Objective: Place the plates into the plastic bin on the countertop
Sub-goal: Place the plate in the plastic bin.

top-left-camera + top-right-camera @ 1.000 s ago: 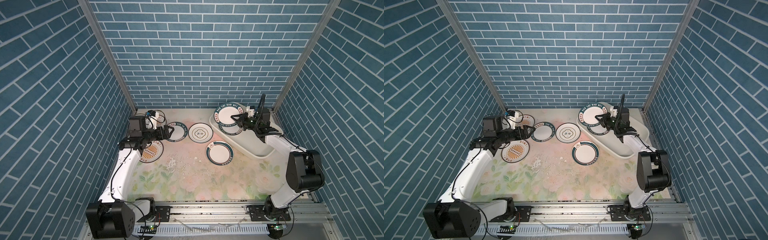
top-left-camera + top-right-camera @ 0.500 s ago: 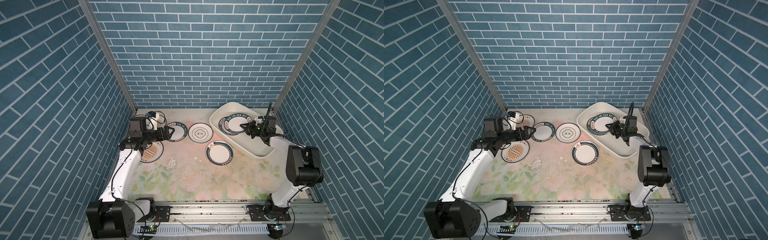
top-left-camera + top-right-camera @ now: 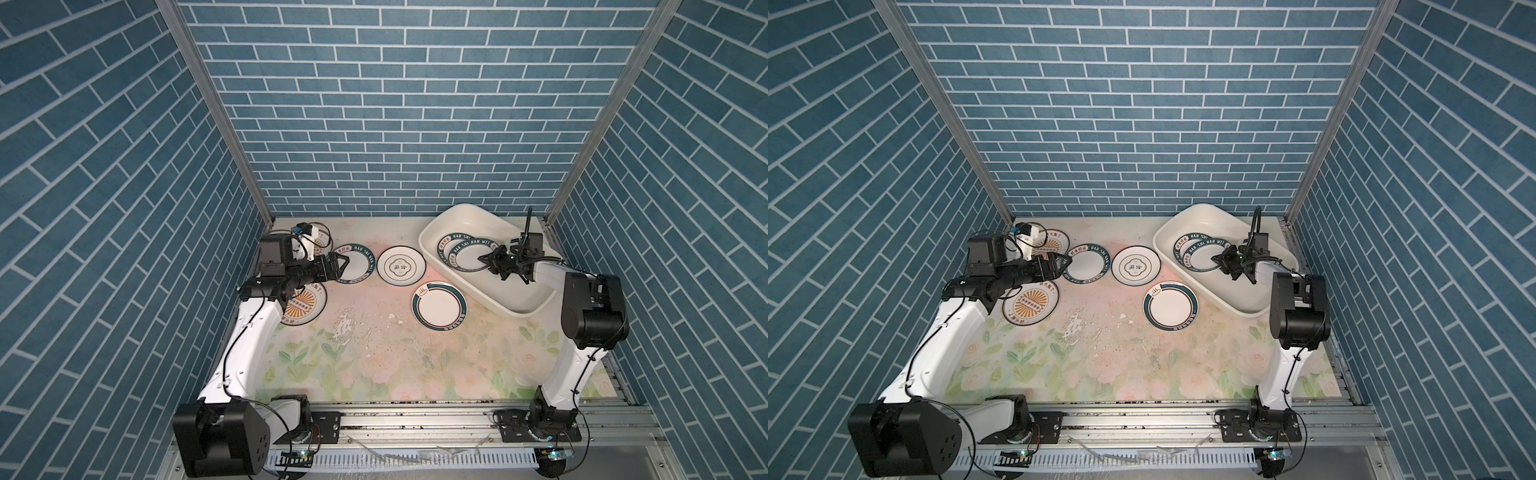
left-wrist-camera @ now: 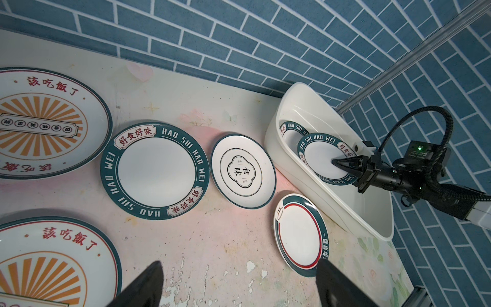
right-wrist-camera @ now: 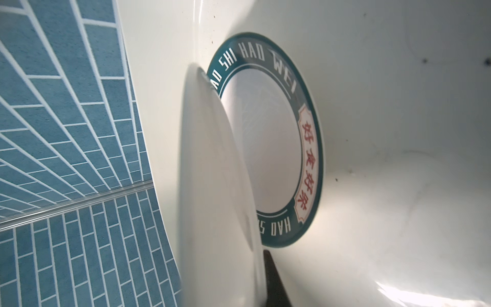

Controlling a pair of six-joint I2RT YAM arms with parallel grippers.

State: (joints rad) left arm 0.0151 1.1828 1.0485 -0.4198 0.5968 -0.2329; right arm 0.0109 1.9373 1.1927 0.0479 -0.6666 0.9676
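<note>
Gripping plate (image 5: 212, 172), right fingers (image 5: 275, 281); underside shows only from right wrist.

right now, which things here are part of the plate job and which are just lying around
Job things:
plastic bin, upper binned plate, lower binned plate, countertop, lettered plate, emblem plate, green-ring plate, front sunburst plate, back sunburst plate
Just there:
brick-print walls, metal rail, flaked patch

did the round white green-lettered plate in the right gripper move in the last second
Yes. The plate came down from above the glossy cream plastic bin's far rim into it.
</note>
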